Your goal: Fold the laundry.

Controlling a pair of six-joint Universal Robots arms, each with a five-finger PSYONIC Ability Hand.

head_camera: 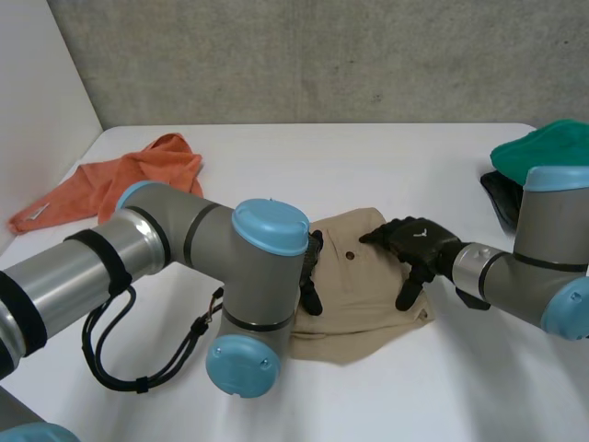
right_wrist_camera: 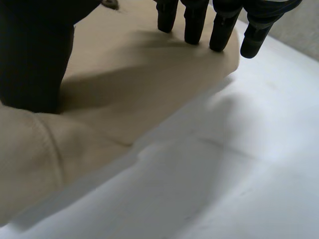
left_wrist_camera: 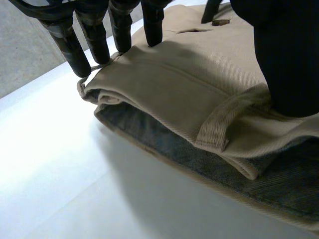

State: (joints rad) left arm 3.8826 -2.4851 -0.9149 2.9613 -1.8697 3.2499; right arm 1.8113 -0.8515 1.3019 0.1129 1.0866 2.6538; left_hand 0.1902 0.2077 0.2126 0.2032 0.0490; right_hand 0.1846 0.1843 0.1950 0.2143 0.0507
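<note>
Lying folded mid-frame on the white table (head_camera: pixel 368 157), the tan pants (head_camera: pixel 359 285) are pressed by the left hand (head_camera: pixel 312 285) at their left edge and the right hand (head_camera: pixel 414 244) on top, fingers (right_wrist_camera: pixel 194 25) straight, gripping nothing, probably to flatten the fold.

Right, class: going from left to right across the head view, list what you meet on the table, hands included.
Orange cloth → left hand → right hand → green cloth. Both hands rest on the beige garment, so it has no place of its own in the order.
</note>
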